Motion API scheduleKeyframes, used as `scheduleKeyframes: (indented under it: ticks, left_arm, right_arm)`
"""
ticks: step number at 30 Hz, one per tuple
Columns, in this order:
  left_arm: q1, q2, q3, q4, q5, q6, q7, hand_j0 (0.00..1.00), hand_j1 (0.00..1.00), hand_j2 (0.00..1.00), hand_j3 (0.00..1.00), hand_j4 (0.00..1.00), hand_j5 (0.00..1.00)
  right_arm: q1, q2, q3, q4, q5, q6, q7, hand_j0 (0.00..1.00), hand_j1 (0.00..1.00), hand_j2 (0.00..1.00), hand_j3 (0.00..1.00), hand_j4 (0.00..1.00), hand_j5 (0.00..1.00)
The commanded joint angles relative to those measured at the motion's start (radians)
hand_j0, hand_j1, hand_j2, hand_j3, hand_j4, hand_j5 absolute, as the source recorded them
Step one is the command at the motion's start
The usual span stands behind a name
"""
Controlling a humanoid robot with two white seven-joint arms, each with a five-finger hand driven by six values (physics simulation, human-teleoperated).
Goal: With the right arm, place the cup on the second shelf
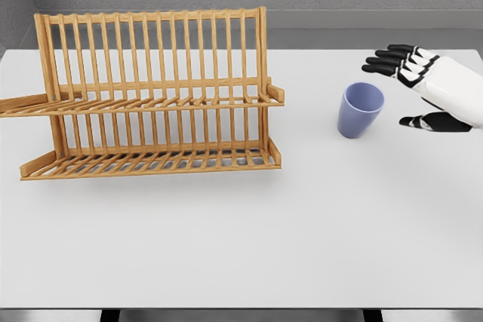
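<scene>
So the right hand [423, 88] comes in from the right edge with its fingers spread, thumb below, holding nothing. The blue cup [359, 109] stands upright on the white table [249, 239] just left of the fingertips, not touching them. Much further left of the hand sits the two-tier wooden dish rack [155, 96], both shelves bare.

A bare simulated test scene with a kitchen feel: a plain white worktop [241, 246] against grey walls, with a two-tier wooden slatted dish rack [151, 96] standing far left of the white robotic right hand [423, 88].
</scene>
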Motion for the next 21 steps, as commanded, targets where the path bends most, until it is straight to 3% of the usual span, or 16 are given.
scheduleKeyframes:
  ticks: [1,7,8,9,12,14,15,16,17,19,21]
  left_arm:
    - [0.0,0.0,0.0,0.0,0.0,0.0,0.0,1.0,1.0,1.0,1.0,1.0,1.0]
    - [0.0,0.0,0.0,0.0,0.0,0.0,0.0,1.0,1.0,1.0,1.0,1.0,1.0]
    - [0.0,0.0,0.0,0.0,0.0,0.0,0.0,1.0,1.0,1.0,1.0,1.0,1.0]
    - [0.0,0.0,0.0,0.0,0.0,0.0,0.0,1.0,1.0,1.0,1.0,1.0,1.0]
    - [0.0,0.0,0.0,0.0,0.0,0.0,0.0,1.0,1.0,1.0,1.0,1.0,1.0]
    - [0.0,0.0,0.0,0.0,0.0,0.0,0.0,1.0,1.0,1.0,1.0,1.0,1.0]
    - [0.0,0.0,0.0,0.0,0.0,0.0,0.0,1.0,1.0,1.0,1.0,1.0,1.0]
    - [0.0,0.0,0.0,0.0,0.0,0.0,0.0,1.0,1.0,1.0,1.0,1.0,1.0]
    - [0.0,0.0,0.0,0.0,0.0,0.0,0.0,1.0,1.0,1.0,1.0,1.0,1.0]
    - [0.0,0.0,0.0,0.0,0.0,0.0,0.0,1.0,1.0,1.0,1.0,1.0,1.0]
    - [0.0,0.0,0.0,0.0,0.0,0.0,0.0,1.0,1.0,1.0,1.0,1.0,1.0]
  right_arm:
    - [0.0,-0.003,0.001,-0.004,-0.006,0.0,-0.001,1.0,1.0,1.0,1.0,1.0,1.0]
    - [-0.003,-0.057,-0.019,0.033,-0.009,0.042,0.003,1.0,1.0,1.0,1.0,1.0,1.0]
    - [-0.003,-0.048,-0.027,0.058,0.001,0.085,0.074,1.0,1.0,1.0,1.0,1.0,1.0]
    - [-0.014,-0.043,-0.045,0.061,-0.001,0.115,0.21,1.0,1.0,1.0,1.0,1.0,1.0]
    - [-0.121,0.006,-0.047,0.093,0.001,0.126,0.505,1.0,1.0,1.0,1.0,1.0,1.0]
    - [-0.169,0.009,-0.021,0.098,-0.001,0.128,0.522,1.0,1.0,1.0,1.0,1.0,1.0]
    - [-0.213,0.012,0.034,0.118,-0.001,0.128,0.52,1.0,1.0,1.0,1.0,1.0,1.0]
    - [-0.331,0.055,0.158,0.173,-0.001,0.149,0.52,1.0,1.0,1.0,1.0,1.0,1.0]
    - [-0.403,0.066,0.237,0.231,-0.001,0.154,0.52,1.0,1.0,1.0,1.0,1.0,1.0]
    - [-0.422,0.072,0.26,0.292,-0.001,0.154,0.52,1.0,1.0,1.0,1.0,1.0,1.0]
    - [-0.44,0.08,0.261,0.292,0.001,0.154,0.563,1.0,1.0,1.0,1.0,1.0,1.0]
